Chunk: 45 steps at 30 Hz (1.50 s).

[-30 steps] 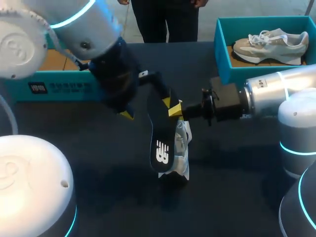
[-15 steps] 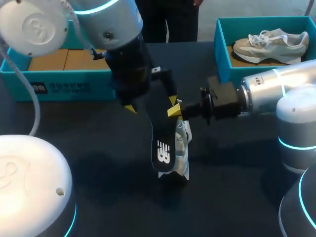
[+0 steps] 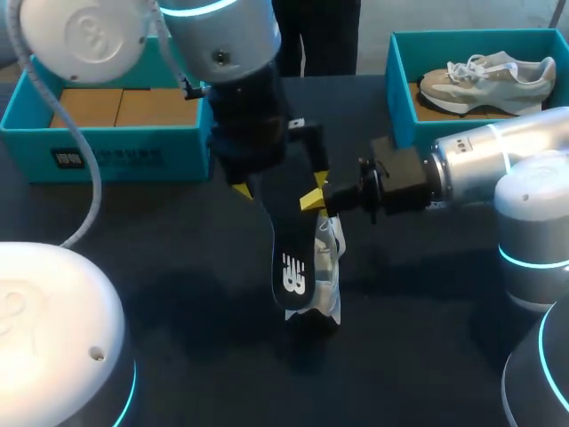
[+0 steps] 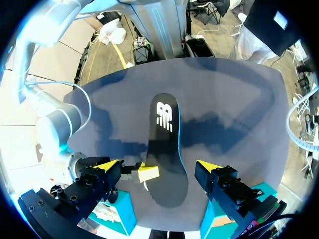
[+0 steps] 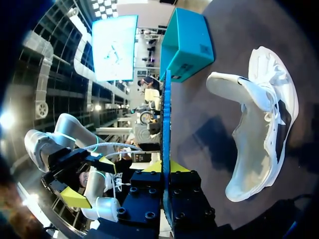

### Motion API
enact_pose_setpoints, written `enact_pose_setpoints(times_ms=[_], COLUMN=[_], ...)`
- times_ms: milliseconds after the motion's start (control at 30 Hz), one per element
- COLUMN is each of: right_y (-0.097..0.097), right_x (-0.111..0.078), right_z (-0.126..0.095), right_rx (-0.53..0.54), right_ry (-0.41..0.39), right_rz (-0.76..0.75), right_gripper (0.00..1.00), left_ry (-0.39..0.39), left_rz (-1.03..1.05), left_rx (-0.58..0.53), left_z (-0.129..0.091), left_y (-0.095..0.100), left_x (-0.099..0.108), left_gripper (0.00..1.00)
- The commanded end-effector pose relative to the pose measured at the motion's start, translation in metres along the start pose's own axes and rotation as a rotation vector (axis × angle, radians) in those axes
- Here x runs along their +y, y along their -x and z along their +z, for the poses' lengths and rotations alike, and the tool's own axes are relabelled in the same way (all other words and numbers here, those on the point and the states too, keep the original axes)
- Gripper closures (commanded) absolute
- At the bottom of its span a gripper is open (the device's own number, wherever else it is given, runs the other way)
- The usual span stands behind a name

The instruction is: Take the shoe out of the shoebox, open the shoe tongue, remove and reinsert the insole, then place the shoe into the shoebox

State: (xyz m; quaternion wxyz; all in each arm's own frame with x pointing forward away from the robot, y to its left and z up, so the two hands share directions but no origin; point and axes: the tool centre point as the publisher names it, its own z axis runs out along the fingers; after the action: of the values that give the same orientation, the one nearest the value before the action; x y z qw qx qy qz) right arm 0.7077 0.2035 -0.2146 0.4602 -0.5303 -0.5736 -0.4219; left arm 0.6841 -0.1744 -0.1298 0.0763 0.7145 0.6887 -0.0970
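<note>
Insole (image 3: 292, 258) is held flat over the middle of the table, its side edge clamped between the closed fingers of my right gripper (image 3: 313, 197). My left gripper (image 4: 158, 167) sits above it, fingers spread wide to either side and touching nothing. The white shoe (image 3: 331, 267) lies on the table just right of the insole's near end. The far-right shoebox (image 3: 400, 107) holds a second shoe (image 3: 489, 80).

Dark table (image 3: 204, 294) — matte top, soft shadows near middle

Left claw (image 3: 277, 182) swung right, straddling the insole (image 3: 289, 258).
</note>
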Motion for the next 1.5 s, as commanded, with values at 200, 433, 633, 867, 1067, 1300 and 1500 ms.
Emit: enact_pose_setpoints(times_ms=[200,433,633,867,1067,1300,1500], right_y=[0.0,0.0,-0.003,-0.009,-0.013,-0.015,-0.016], right_x=[0.0,0.001,0.001,0.001,0.002,0.003,0.002], right_z=[0.0,-0.001,-0.004,-0.01,-0.015,-0.015,-0.013], right_rx=[-0.004,-0.003,-0.009,-0.024,-0.033,-0.028,-0.02], right_ry=[-0.006,-0.005,-0.003,-0.014,-0.01,-0.008,-0.015], right_rz=[-0.001,-0.005,-0.003,0.007,0.009,0.008,0.021], right_gripper=[1.0,1.0,1.0,1.0,1.0,1.0,1.0], left_ry=[0.004,-0.007,-0.049,-0.033,-0.039,-0.038,-0.037], left_rz=[-0.007,-0.007,0.051,0.115,0.125,0.125,0.109], left_rx=[-0.016,-0.146,-0.227,-0.32,-0.448,-0.565,-0.663], left_z=[0.002,-0.002,-0.007,-0.012,-0.018,-0.023,-0.029], left_y=[-0.002,-0.006,-0.014,-0.024,-0.029,-0.033,-0.043], left_x=[0.0,-0.002,-0.011,-0.018,-0.024,-0.026,-0.022], left_gripper=[0.0,0.0,0.0,0.0,0.0,0.0,0.0])
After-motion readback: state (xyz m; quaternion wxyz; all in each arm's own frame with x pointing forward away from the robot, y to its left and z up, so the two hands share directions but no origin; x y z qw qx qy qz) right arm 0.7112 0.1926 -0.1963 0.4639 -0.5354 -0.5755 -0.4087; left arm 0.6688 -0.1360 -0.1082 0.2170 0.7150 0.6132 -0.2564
